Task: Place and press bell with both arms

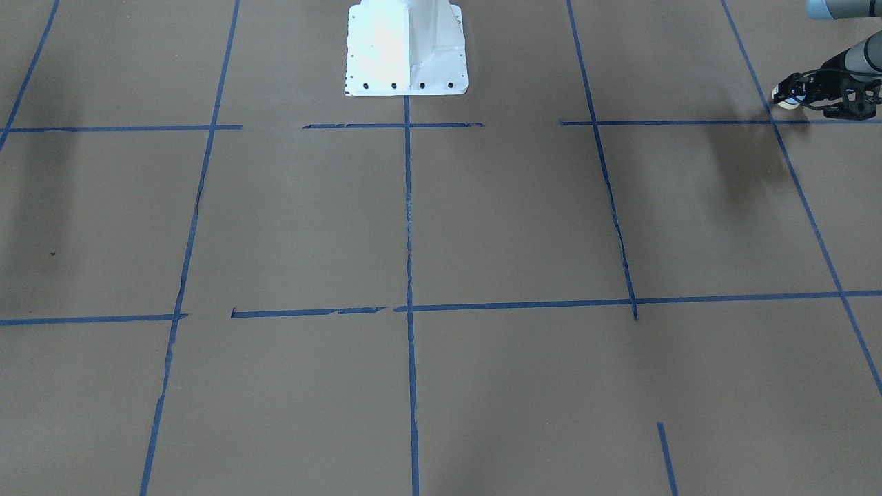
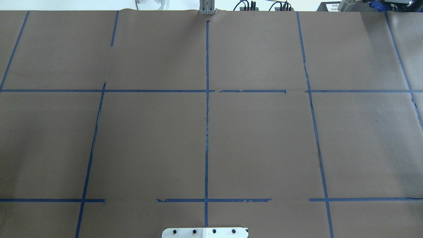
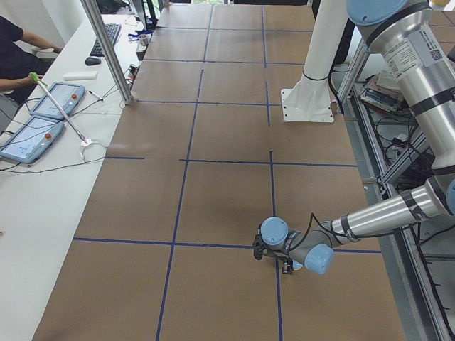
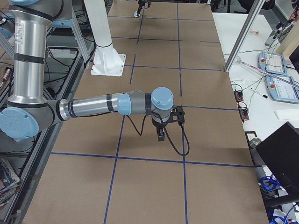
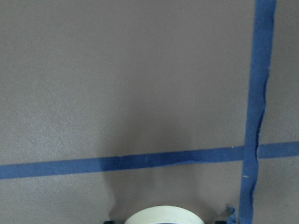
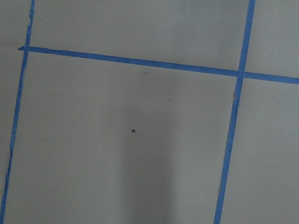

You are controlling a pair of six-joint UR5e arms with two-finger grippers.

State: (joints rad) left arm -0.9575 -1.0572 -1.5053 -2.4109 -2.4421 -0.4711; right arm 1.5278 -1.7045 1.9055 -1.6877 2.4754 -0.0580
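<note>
My left gripper (image 1: 790, 96) is low over the brown table at the far right of the front-facing view, by a blue tape crossing. It is shut on the bell (image 1: 786, 102), which shows as a small cream and pale blue piece at the fingertips. In the left wrist view only the bell's cream rim (image 5: 163, 215) shows, at the bottom edge, below and to the left of the tape cross. In the exterior left view the left gripper (image 3: 274, 253) is close to the table. My right gripper (image 4: 160, 136) points down above the table; it is open.
The white pedestal base (image 1: 406, 48) stands at the robot's edge of the table. Blue tape lines (image 2: 207, 132) divide the brown surface into squares. A side table with tablets (image 3: 43, 114), a metal post (image 3: 106, 50) and a seated person (image 3: 14, 57) lie beyond the table's far edge.
</note>
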